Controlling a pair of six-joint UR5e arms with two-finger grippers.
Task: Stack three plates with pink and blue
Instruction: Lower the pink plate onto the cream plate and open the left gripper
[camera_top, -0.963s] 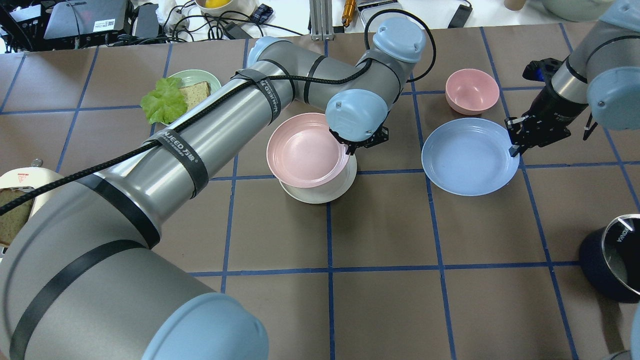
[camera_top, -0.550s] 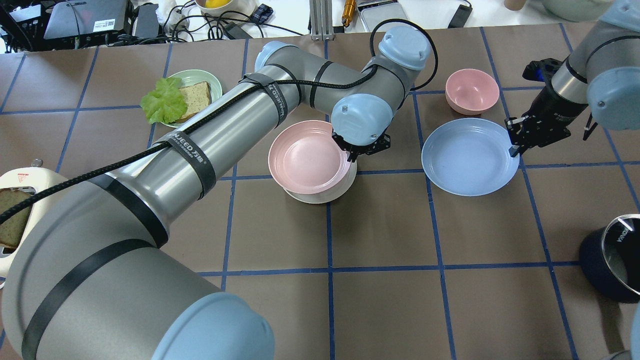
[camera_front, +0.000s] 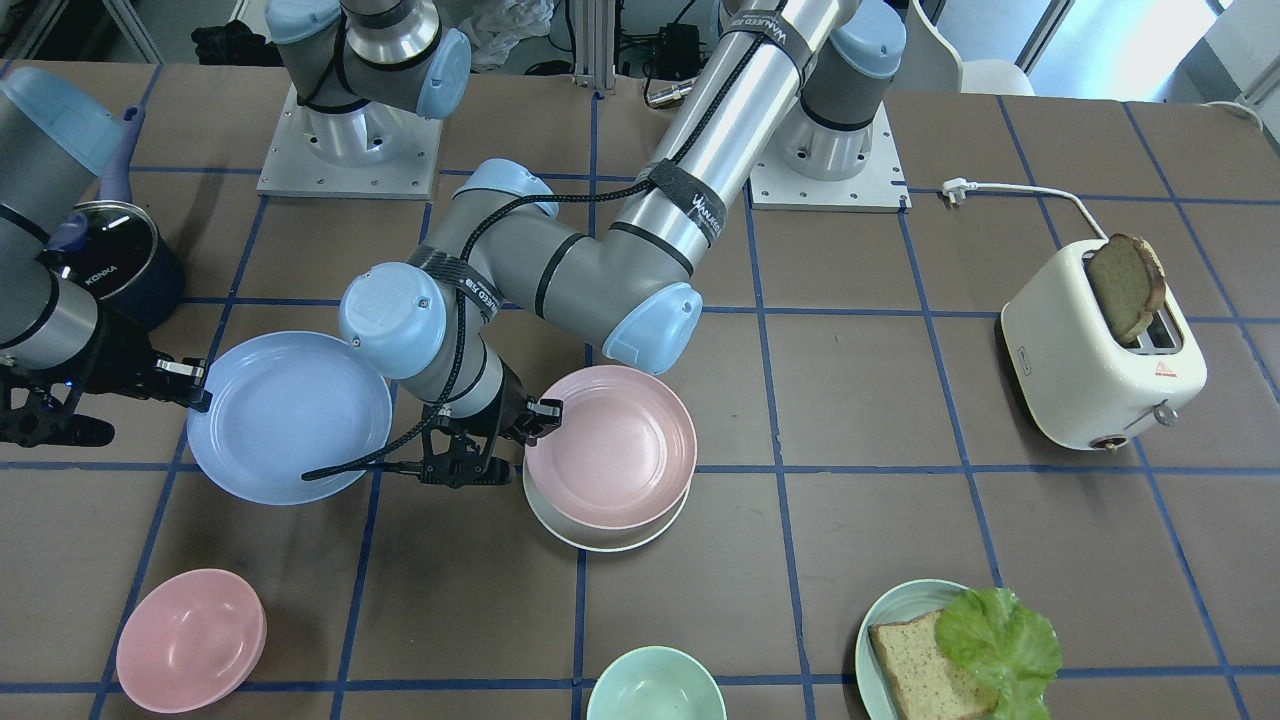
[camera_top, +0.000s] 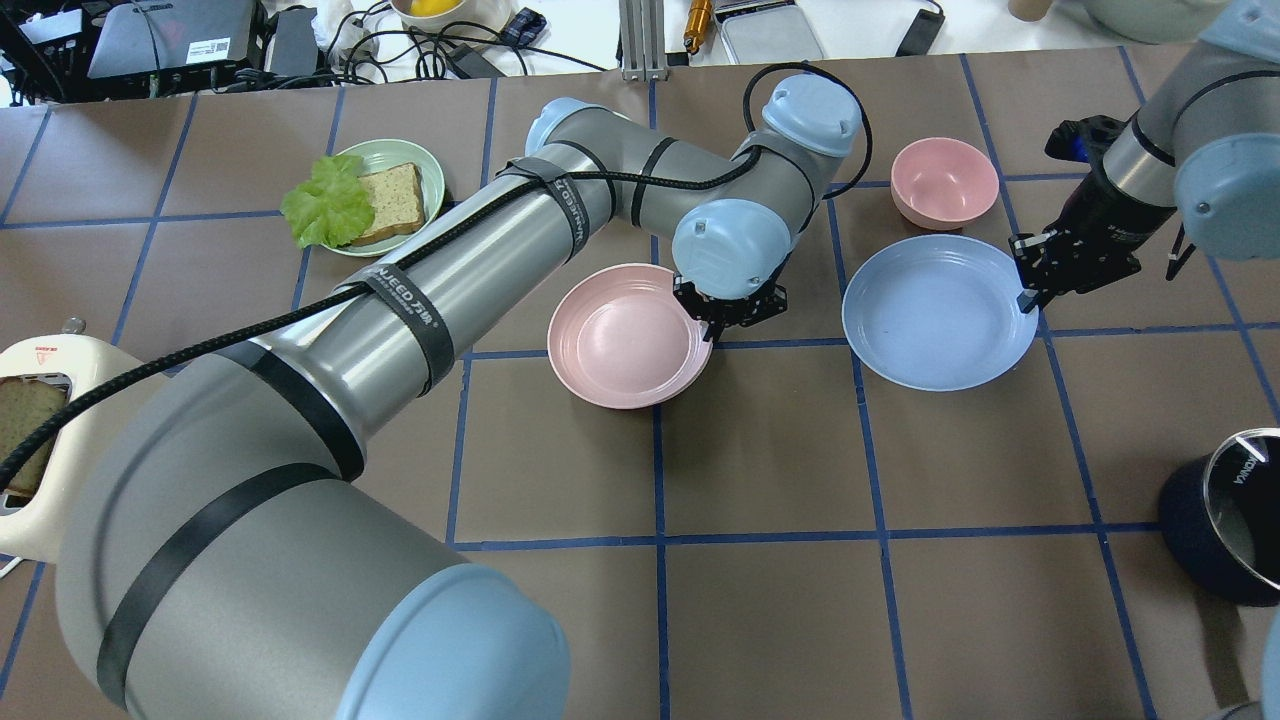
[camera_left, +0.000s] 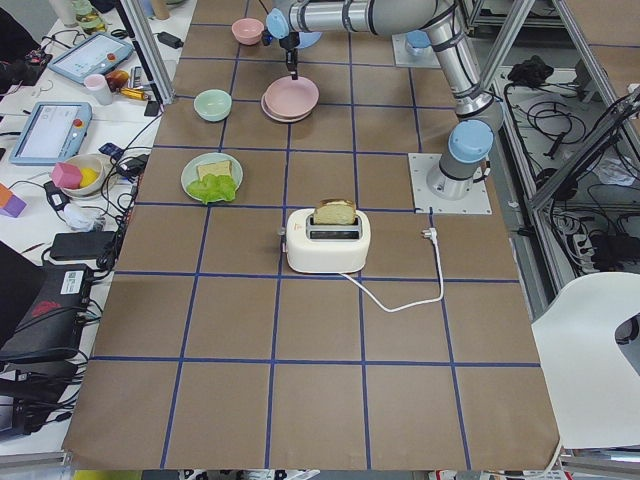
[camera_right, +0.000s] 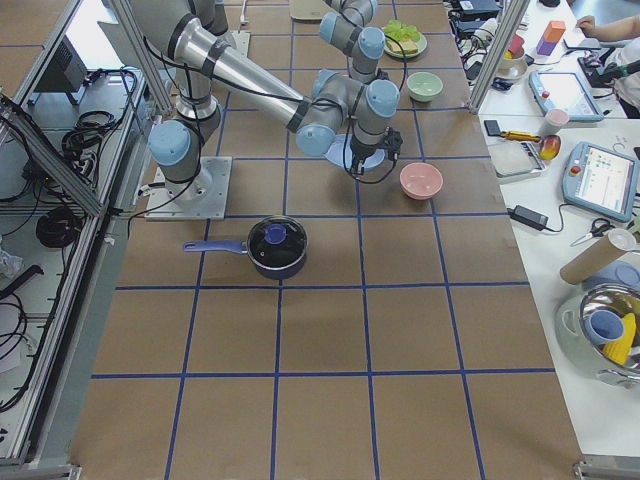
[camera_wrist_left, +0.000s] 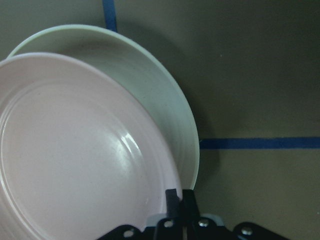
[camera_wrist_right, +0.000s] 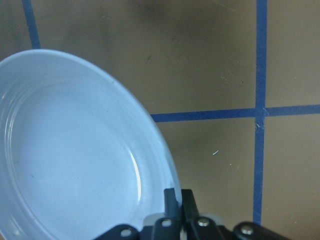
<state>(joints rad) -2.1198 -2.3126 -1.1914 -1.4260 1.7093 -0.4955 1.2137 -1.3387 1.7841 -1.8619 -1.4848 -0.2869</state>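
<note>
1. The table (camera_top: 760, 460), brown with a blue tape grid, bears everything but the pink and blue plates, held up in the grippers.
2. The pink plate (camera_top: 625, 335) sits over the cream-white plate (camera_front: 600, 535), slightly offset, near the table's middle.
3. The blue plate (camera_top: 935, 312) is well apart, on the robot's right.
4. The left gripper (camera_top: 712, 322) pinches the pink plate's rim, jaws narrow.
5. The right gripper (camera_top: 1027, 295) likewise grips the blue plate's rim.

Brown taped table (camera_top: 760, 450), cream plate (camera_wrist_left: 160, 100), pink bowl (camera_top: 944, 180), mint bowl (camera_front: 655, 690), toaster (camera_front: 1090, 380), saucepan (camera_right: 277, 247), teal plate (camera_top: 395, 150)
</note>
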